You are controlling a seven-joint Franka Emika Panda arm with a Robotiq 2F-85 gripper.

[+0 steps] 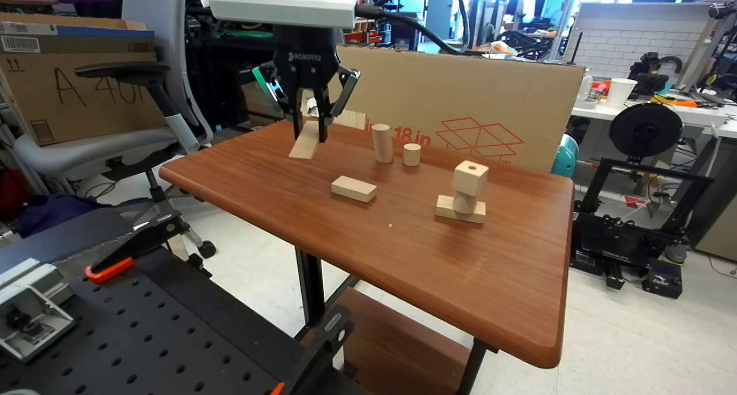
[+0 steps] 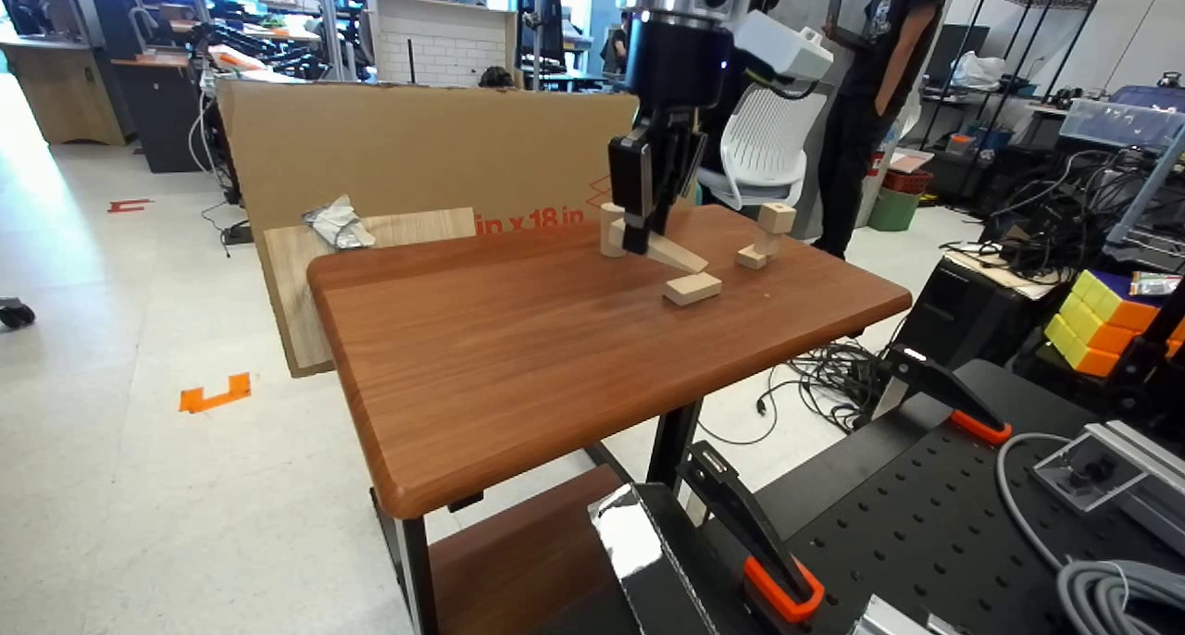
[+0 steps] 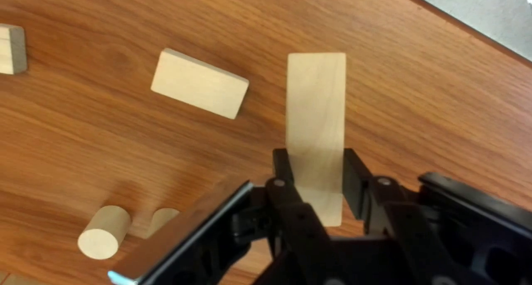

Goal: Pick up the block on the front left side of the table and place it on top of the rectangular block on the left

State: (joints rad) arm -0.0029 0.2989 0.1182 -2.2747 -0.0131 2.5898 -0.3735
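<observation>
Wrist view: fingers [image 3: 354, 179] pinch plank [image 3: 316, 106] by long sides. Both exterior views: fingers point down above table [image 1: 501, 268].

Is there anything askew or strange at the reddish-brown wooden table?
The slim pale wooden plank in the black two-fingered tool seems tilted rather than level. A tiny pale speck, too small to identify, stands out on the glossy table.
</observation>
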